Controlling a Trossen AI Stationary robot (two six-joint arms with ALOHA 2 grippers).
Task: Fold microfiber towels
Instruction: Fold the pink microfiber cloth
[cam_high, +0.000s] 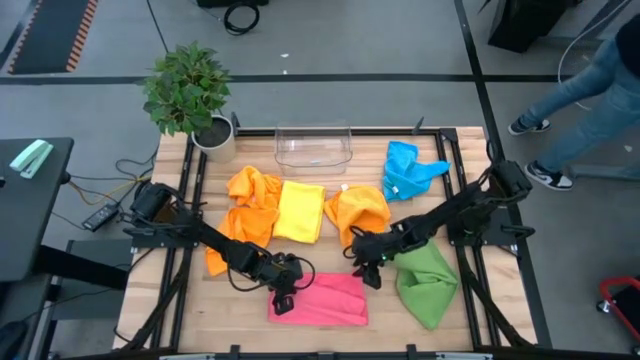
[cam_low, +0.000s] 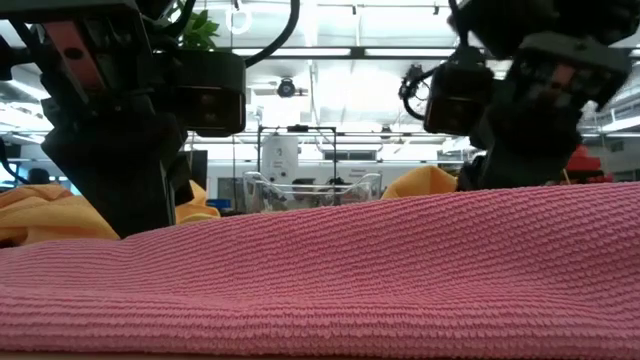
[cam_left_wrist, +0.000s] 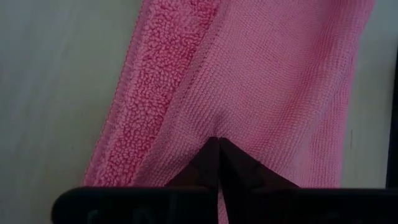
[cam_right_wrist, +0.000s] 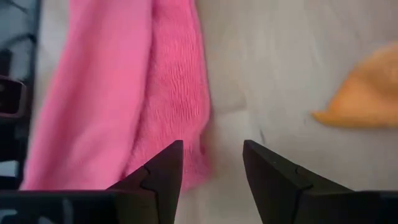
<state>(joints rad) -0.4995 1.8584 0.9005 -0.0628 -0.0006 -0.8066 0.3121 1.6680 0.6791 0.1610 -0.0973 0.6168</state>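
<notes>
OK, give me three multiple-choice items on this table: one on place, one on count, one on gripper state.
1. Where is the clear bin?
A. At the table's far edge
B. On the pink towel
C. Under the green towel

2. How many orange towels show?
A. One
B. Two
C. Four

3. How is the left gripper?
A. Wide open
B. Shut on the pink towel
C. Holding the plant

Key: 1 A, the bin stands beyond the yellow towel. 2 B, one left of the yellow towel, one right of it. 3 B, its fingers pinch pink cloth in the left wrist view.

place: my robotics lab
clues: ceiling strip lights (cam_low: 330, 52), equipment racks (cam_low: 285, 150), floor cables (cam_high: 240, 15), framed wooden workbench (cam_high: 200, 180)
</notes>
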